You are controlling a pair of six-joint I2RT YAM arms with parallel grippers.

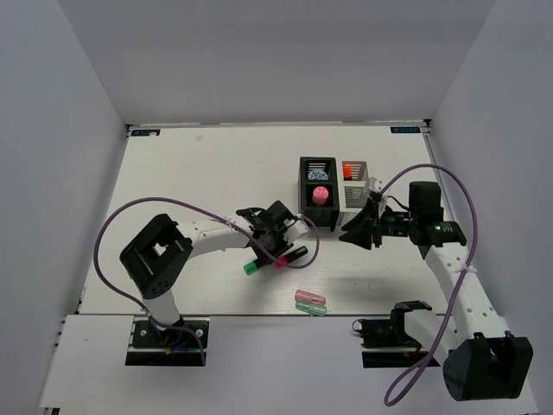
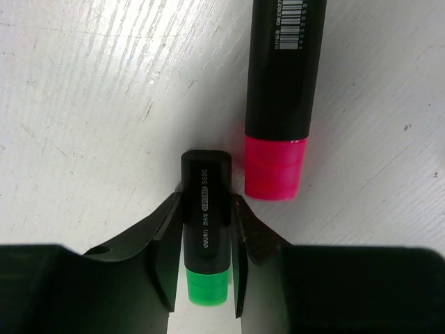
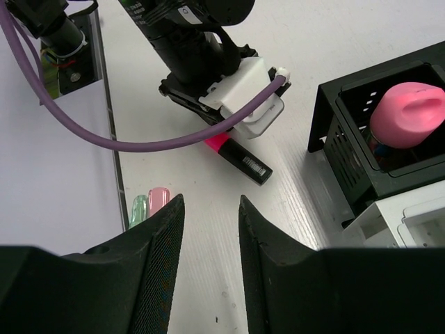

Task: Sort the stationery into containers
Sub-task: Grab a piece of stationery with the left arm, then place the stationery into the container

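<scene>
Left claw (image 2: 206, 209) was clamped on the green-capped marker (image 2: 206, 174), its long axis running along the jaws, with the pink-capped marker (image 2: 278, 104) parallel just beside.

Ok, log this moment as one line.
left gripper: shut on green-capped marker | right gripper: open, empty | pink-capped marker: lying beside it

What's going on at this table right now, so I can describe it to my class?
The left gripper has its fingers pressed on both sides of the green-capped marker, which lies on the table beside the pink-capped marker. The right gripper hangs open and empty near the black bin, which holds a pink item. Two pastel pieces lie unsorted near the front edge.
</scene>
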